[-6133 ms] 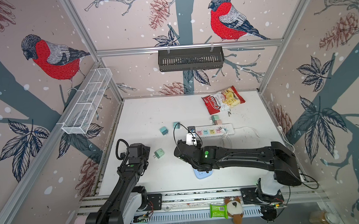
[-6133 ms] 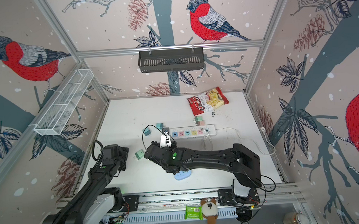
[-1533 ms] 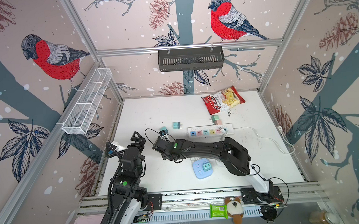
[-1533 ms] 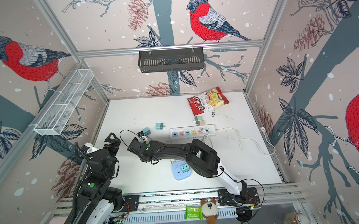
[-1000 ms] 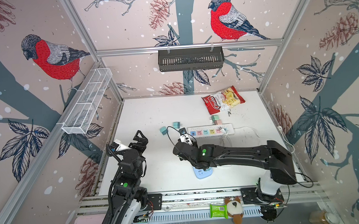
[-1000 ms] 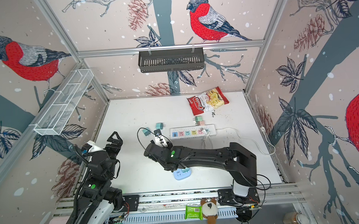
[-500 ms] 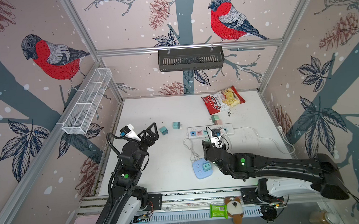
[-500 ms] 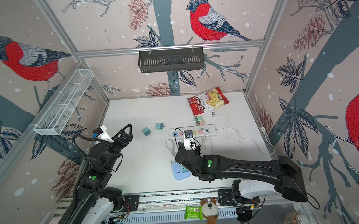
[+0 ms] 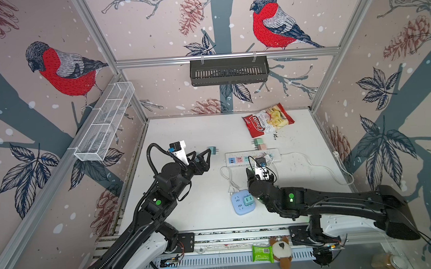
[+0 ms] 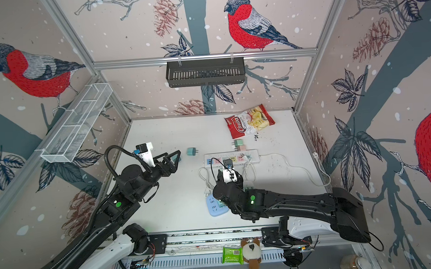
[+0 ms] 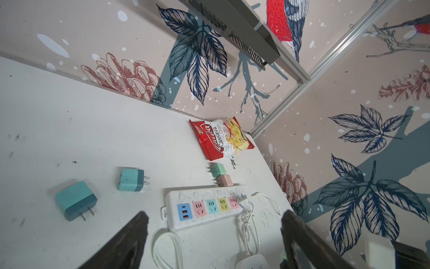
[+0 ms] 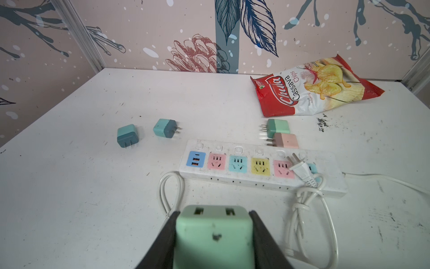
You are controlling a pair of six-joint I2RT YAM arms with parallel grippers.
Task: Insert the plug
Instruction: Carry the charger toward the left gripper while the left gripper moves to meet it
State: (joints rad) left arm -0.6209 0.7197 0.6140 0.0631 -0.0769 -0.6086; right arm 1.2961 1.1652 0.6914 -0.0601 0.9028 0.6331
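My right gripper (image 12: 214, 213) is shut on a mint-green plug (image 12: 214, 235), held well above the table just in front of the white power strip (image 12: 325, 160). In both top views this plug is hidden under the right wrist (image 9: 258, 181). Beside that wrist a pale blue socket cube (image 9: 237, 206) carries another green plug (image 9: 248, 200). My left gripper (image 9: 200, 157) hangs open and empty above the table's left half, next to a teal plug (image 9: 212, 150). The left wrist view shows two teal plugs (image 11: 131, 179) (image 11: 75, 200) lying loose.
A white cord plug (image 12: 299, 168) lies on the strip's right end, its cable looped (image 9: 226, 175) toward the cube. Green (image 9: 259, 141) and pink (image 9: 262, 147) plugs sit behind the strip. A chips bag (image 9: 268, 121) lies at the back. The strip's cable (image 9: 312, 164) trails right.
Over the last second my right gripper carried the green plug from the left side to the front of the strip. My left arm swung forward and right toward the teal plugs.
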